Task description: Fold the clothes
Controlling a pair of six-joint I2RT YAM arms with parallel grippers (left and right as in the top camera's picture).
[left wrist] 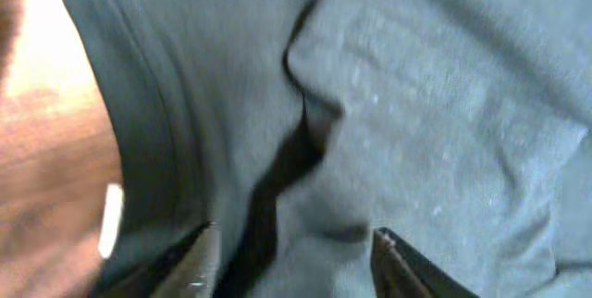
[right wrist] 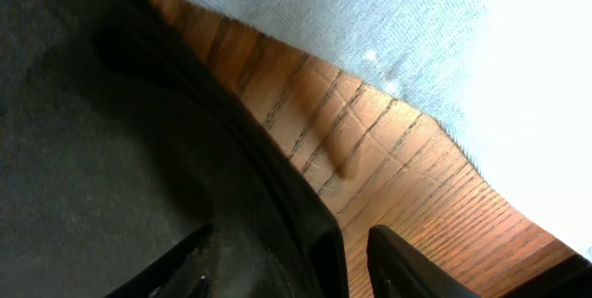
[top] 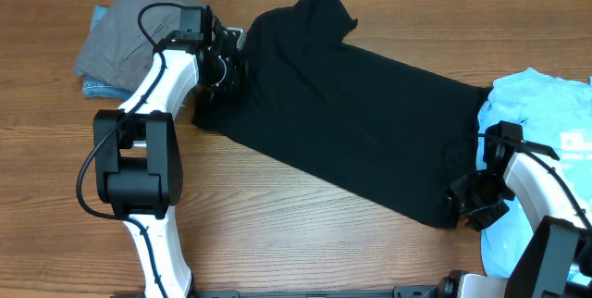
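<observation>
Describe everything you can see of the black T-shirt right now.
Plain black T-shirt, soft knit, lying diagonally across the wooden table, mostly flat, one sleeve pointing to the far edge. The left gripper is on its left end, open over a fold; the right gripper straddles its right edge, near the light blue T-shirt.

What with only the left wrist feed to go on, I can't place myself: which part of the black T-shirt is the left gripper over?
Observer: Overhead, the left gripper sits on the black T-shirt's far-left end, next to a grey garment.
Operator: And the other arm?
Observer: The right gripper is at the shirt's opposite, lower-right corner.
Operator: Anything close to it?
Observer: A light blue T-shirt lies right beside that corner.
</observation>
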